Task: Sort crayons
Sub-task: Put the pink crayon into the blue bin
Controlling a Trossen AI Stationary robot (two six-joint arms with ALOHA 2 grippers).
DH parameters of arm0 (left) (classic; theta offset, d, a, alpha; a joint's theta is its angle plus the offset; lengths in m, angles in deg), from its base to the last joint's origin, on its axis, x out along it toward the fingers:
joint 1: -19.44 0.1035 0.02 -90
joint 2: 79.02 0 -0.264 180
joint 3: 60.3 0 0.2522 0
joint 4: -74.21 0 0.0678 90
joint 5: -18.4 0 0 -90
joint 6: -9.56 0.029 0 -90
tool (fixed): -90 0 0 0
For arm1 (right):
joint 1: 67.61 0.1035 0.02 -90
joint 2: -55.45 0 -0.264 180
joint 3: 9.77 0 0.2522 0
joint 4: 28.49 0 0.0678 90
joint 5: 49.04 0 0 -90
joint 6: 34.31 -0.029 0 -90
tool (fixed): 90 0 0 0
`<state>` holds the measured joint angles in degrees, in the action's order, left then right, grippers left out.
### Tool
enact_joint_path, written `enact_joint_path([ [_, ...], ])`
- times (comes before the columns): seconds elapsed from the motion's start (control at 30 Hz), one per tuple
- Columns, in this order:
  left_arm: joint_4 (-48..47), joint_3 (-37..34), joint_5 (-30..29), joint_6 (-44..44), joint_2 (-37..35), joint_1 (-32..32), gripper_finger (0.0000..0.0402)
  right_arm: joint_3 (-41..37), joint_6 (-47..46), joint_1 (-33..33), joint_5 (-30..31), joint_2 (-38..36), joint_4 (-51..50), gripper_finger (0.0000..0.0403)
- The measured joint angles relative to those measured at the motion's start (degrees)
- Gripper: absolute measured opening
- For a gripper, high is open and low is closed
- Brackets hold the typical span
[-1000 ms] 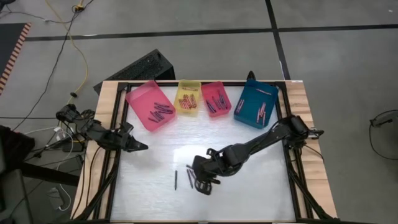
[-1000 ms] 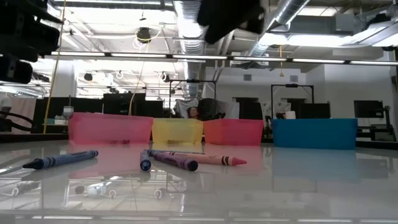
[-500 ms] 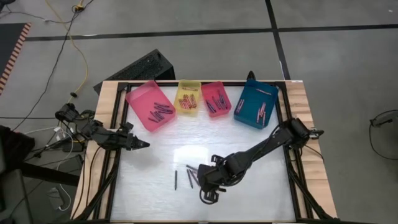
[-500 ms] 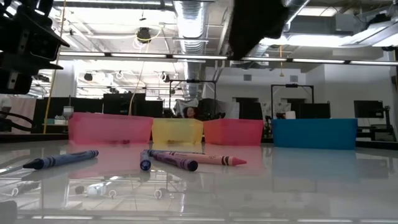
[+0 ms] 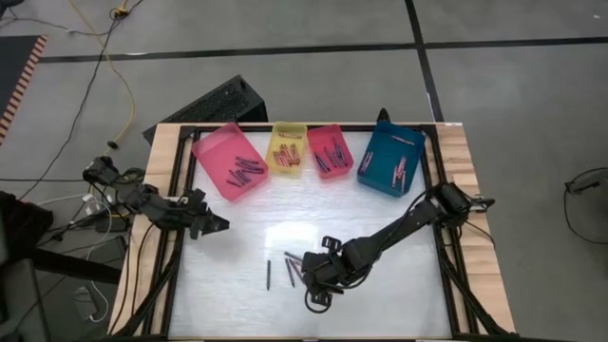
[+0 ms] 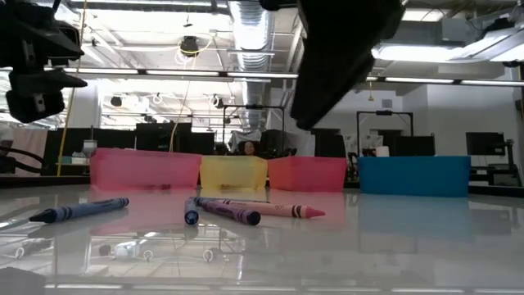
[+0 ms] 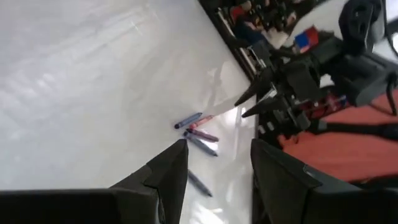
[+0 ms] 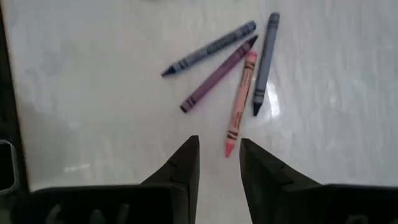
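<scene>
Four loose crayons lie flat on the white table: a blue one (image 8: 208,48), a purple one (image 8: 219,73), a pink one (image 8: 239,102) and a dark blue one (image 8: 265,59). In the high view they show as a small group (image 5: 290,270) with one apart (image 5: 269,274). My right gripper (image 8: 217,163) hangs open just above and to the right of them, slanting down, with nothing between its fingers. My left gripper (image 5: 214,225) stands open at the table's left edge, well above the top, holding nothing.
Four trays stand along the far edge with crayons inside: pink (image 5: 217,152), yellow (image 5: 288,133), red (image 5: 330,135) and blue (image 5: 380,152). Bare white table lies between the trays and the loose crayons. A black frame rail (image 5: 446,256) runs along the right side.
My right gripper has come down and a little toward the near edge, closing on the loose crayons, still open. My left gripper has stayed in place and rolled about its own pointing line. The crayons have not moved.
</scene>
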<state>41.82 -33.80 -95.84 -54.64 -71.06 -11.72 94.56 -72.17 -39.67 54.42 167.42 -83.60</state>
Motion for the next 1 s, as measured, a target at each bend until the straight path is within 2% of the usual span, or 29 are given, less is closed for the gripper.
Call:
enact_joint_path([
  [0.13, 3.5, 0.0, 1.2, 6.3, 2.6, -0.3, 0.0165, 0.0, 1.3, -0.1, 0.1, 1.4, -0.4, 0.0109],
  [0.3, 19.3, 0.1, 1.6, 15.1, 6.7, -1.4, 0.0165, 0.0, 2.2, -0.8, 0.2, 3.7, 0.1, 0.0109],
  [0.4, 25.3, 0.3, 3.3, 18.1, 9.0, -2.1, 0.0165, 0.0, 2.4, -1.2, 0.1, 5.3, 0.3, 0.0109],
  [0.6, 26.9, 2.9, 6.3, 18.9, 14.1, -3.6, 0.0165, 0.0, 2.9, -1.5, -0.3, 7.6, -0.4, 0.0109],
  [0.73, 32.9, 3.3, 7.3, 21.4, 17.7, -4.1, 0.0165, 0.1, 3.4, -1.7, -0.6, 8.4, 0.4, 0.0109],
  [0.83, 37.2, 3.5, 6.9, 21.5, 20.5, -4.2, 0.0165, 0.1, 3.4, -1.8, -0.8, 8.4, 1.7, 0.0109],
  [1.0, 36.9, 3.5, 5.0, 21.6, 24.9, -4.1, 0.0165, 0.1, 2.7, -2.4, -0.1, 8.4, 2.0, 0.0107],
])
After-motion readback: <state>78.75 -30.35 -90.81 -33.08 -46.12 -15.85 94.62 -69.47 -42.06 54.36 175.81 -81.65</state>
